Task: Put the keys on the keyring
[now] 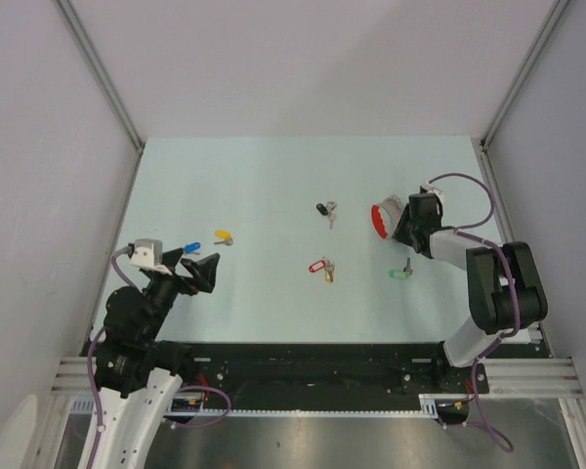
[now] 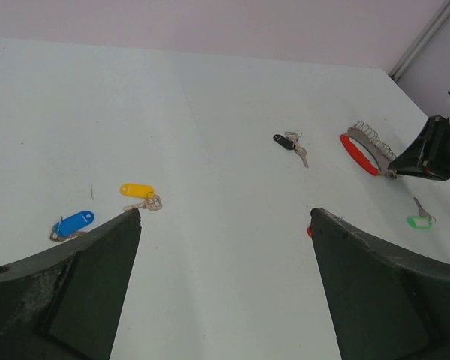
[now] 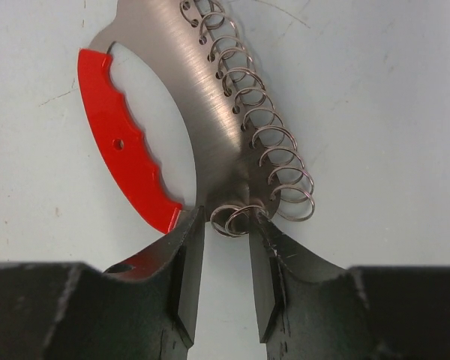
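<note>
— Steel and red, that ring: where does it lie?
— Seen from the top, the large oval keyring [image 1: 384,217] lies flat on the pale table [image 1: 273,176]. It is brushed steel, with a thick red band on one side and pale wire loops along the other. It sits at 2 o'clock from the red-tagged silver key [image 1: 319,266] near the middle.
— And the right gripper [image 3: 226,219]?
— Narrow. Its fingertips [image 3: 186,240] flank the keyring's near end, with a wire loop between them. Whether they pinch it, I cannot tell.
— The other keys?
— From the red-tagged one, the black-tagged silver key [image 1: 324,209] is at 12 o'clock, the green-tagged silver key [image 1: 400,273] at 3 and the blue-tagged silver key [image 1: 190,248] at 9, with the yellow-tagged silver key [image 1: 223,235] near it. All lie apart from the keyring.
— Left gripper [image 1: 201,262]?
— Spread wide, holding nothing, near the blue-tagged key.
</note>
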You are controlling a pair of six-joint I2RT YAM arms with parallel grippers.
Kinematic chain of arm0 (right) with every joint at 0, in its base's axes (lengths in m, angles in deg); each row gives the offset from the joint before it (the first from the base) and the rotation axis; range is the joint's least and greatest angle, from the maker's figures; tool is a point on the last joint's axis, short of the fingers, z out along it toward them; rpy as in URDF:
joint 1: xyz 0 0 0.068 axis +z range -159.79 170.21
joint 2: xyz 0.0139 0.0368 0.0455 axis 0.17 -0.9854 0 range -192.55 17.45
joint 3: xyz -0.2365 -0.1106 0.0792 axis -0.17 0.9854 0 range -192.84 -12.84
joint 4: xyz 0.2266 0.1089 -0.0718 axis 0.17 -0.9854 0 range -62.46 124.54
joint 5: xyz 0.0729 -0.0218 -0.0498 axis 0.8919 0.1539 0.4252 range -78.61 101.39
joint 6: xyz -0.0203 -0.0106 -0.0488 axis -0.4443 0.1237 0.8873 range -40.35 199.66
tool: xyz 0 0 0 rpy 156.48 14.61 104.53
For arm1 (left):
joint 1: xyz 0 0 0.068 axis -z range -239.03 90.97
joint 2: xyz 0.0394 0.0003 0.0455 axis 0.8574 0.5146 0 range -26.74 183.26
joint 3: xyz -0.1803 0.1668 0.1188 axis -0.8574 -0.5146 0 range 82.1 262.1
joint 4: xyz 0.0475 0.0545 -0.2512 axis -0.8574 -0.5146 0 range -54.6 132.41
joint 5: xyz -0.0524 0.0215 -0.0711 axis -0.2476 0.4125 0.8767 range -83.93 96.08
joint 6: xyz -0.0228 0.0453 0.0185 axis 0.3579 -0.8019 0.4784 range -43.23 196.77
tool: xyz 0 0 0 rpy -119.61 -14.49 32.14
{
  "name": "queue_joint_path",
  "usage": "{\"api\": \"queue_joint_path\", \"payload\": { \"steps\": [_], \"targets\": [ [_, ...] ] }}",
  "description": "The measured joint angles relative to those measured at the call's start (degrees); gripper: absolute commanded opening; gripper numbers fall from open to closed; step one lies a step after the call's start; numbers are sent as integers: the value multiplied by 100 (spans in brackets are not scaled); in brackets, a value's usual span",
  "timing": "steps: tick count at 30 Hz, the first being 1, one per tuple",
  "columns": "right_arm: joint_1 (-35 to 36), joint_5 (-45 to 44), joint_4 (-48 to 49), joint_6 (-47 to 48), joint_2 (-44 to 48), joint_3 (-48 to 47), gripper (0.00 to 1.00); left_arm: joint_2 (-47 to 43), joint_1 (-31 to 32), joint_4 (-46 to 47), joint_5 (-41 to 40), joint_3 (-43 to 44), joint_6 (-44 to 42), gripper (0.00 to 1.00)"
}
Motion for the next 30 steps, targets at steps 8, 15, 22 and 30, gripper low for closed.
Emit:
{"api": "queue_joint_path", "payload": {
  "steps": [8,15,22,30],
  "targets": [
    [525,-815,-459,-7,-424,-586,24,0,0,0,17,0,0,100],
    [645,-1178,-682,-4,-529,-656,1,-2,22,0,26,0,0,100],
    [879,-1200,-809,164,-485,-673,0,-2,37,-2,31,0,0,100],
    [1307,-903,-1237,549,407,-673,0,0,37,-2,31,0,2,100]
  ]
}}
